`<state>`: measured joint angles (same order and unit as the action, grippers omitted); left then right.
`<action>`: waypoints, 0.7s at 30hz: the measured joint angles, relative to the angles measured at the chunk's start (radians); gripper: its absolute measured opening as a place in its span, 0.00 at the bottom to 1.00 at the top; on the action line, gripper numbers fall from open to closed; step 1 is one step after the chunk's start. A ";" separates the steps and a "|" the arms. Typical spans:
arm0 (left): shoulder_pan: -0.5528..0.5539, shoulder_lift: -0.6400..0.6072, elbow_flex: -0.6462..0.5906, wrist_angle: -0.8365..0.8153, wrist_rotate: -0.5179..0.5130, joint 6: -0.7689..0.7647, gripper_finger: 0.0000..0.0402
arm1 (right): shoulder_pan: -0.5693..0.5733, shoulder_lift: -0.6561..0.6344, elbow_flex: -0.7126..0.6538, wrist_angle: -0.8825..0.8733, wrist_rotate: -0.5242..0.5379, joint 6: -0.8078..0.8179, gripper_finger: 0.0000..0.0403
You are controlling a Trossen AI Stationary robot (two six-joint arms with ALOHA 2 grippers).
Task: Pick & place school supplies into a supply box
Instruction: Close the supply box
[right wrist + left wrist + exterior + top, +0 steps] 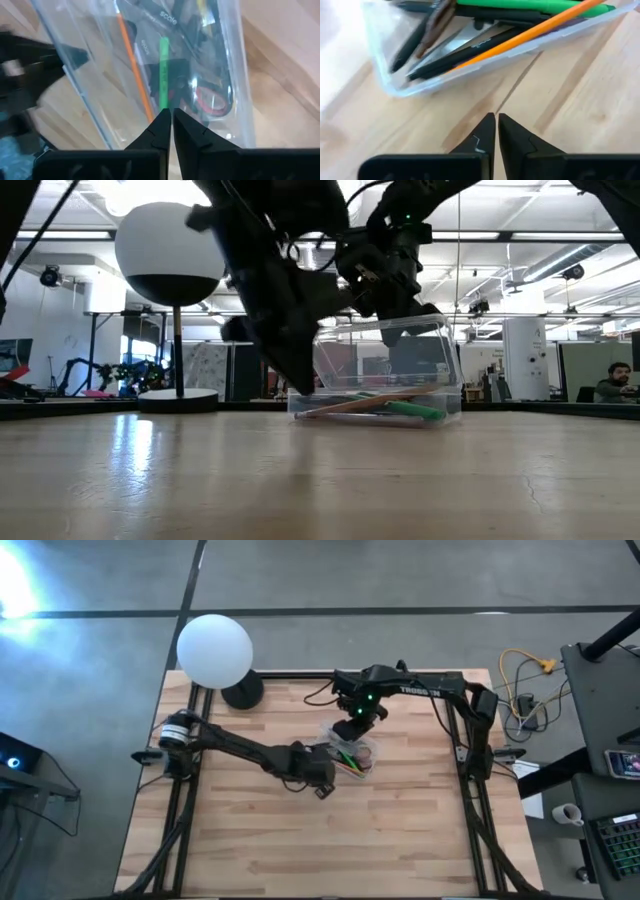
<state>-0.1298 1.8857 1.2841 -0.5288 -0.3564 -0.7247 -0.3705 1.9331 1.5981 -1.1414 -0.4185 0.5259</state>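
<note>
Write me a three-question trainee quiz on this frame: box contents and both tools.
1. True or false: the green marker lies inside the supply box.
2. Which item crosses the dark pens in the left wrist view? A) orange pencil B) a ruler C) an eraser
3. How do the fingers of the left tool and the right tool stand?

Key: 1 true; 2 A; 3 both shut, holding nothing.
</note>
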 joint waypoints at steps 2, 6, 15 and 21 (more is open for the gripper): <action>-0.011 -0.028 -0.012 -0.028 -0.022 -0.019 0.02 | 0.008 0.000 -0.009 0.019 0.003 0.005 0.03; -0.013 -0.072 -0.044 -0.033 -0.022 -0.059 0.02 | 0.029 0.000 -0.056 0.091 0.000 0.038 0.03; -0.016 -0.094 -0.056 -0.029 -0.010 -0.070 0.02 | 0.053 0.000 -0.209 0.225 -0.011 0.096 0.03; -0.029 -0.090 -0.130 0.036 0.025 -0.101 0.02 | 0.053 -0.007 -0.295 0.303 -0.023 0.115 0.03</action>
<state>-0.1589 1.7954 1.1545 -0.4927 -0.3318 -0.8260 -0.3180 1.9263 1.3033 -0.8382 -0.4415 0.6407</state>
